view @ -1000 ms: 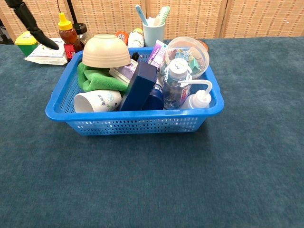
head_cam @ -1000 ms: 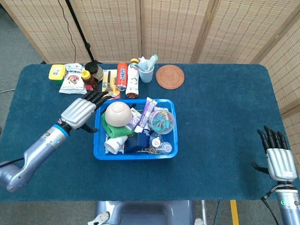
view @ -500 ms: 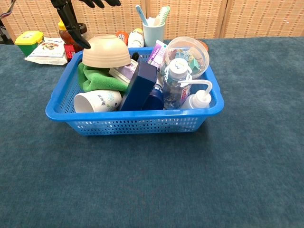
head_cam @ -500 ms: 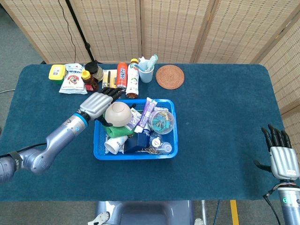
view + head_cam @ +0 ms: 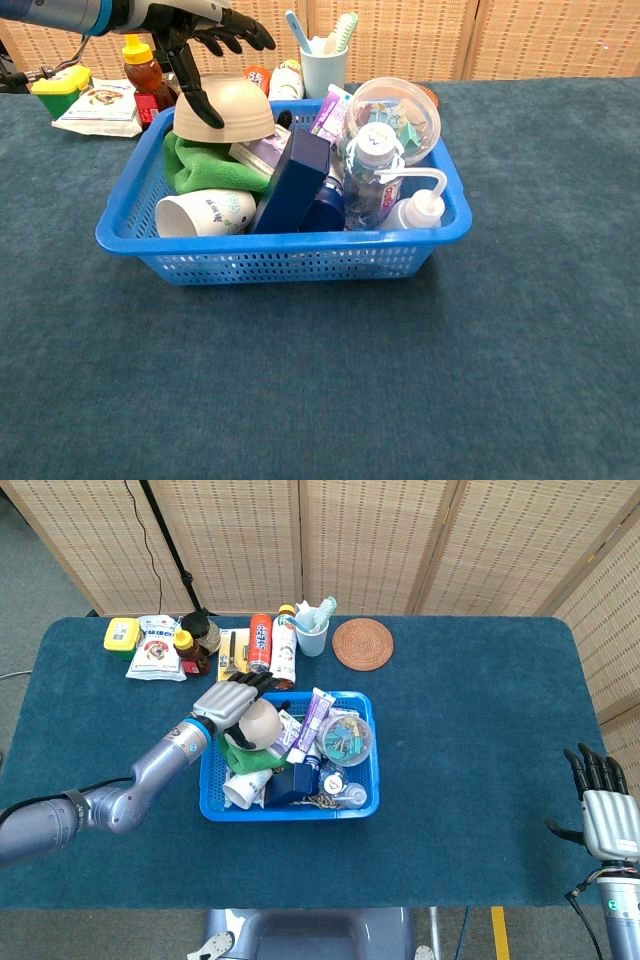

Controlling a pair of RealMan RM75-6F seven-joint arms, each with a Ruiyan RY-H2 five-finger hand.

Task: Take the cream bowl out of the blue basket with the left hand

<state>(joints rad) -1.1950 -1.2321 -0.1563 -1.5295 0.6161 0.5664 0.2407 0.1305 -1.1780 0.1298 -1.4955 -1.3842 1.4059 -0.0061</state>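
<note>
Over blue basket (image 5: 354,808), left hand (image 5: 229,702) fingers spread, holding nothing, poised above upturned cream bowl (image 5: 235,112) for top grab; right hand (image 5: 607,820) idle, fingers apart, empty.

No print resolves: labels on the orange spray can (image 5: 260,642) and toothpaste tube (image 5: 314,718), upper centre, blur.

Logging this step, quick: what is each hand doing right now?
Left hand: open, fingers spread over the upturned cream bowl in the blue plastic basket, not gripping it.
Right hand: open, holding nothing.
</note>
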